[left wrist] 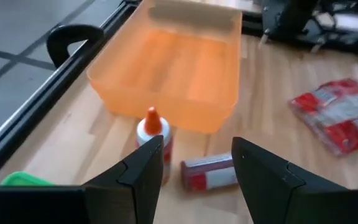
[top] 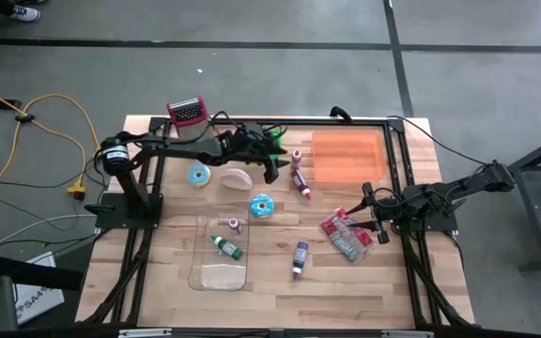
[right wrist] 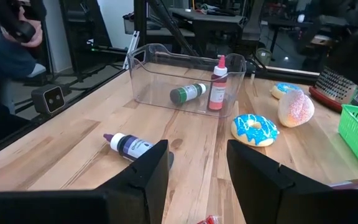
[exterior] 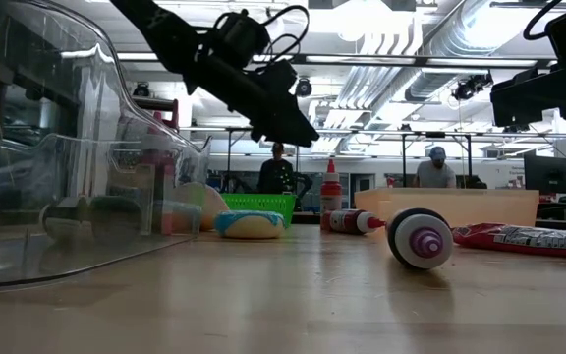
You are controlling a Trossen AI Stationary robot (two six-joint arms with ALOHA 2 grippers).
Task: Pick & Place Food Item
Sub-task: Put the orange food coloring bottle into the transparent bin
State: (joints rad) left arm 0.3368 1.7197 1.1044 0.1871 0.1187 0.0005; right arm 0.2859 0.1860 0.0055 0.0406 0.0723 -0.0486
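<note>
Seen from above, a wooden table holds scattered items. Nearest the front edge lies a clear bin with a green bottle inside, and beside it a purple bottle. Right of these lies a red snack packet, with the right gripper well above it, jaws parted and empty. At mid-table sits a blue-iced donut. Farther back lie a pink pastry and a second blue donut. The left gripper hangs above the table near the pastry and two red bottles, jaws parted, holding nothing. Beyond them, at the back right, sits an empty orange tray. The task looks barely begun: no food is gripped or placed, so picking, carrying and setting down all remain.
</note>
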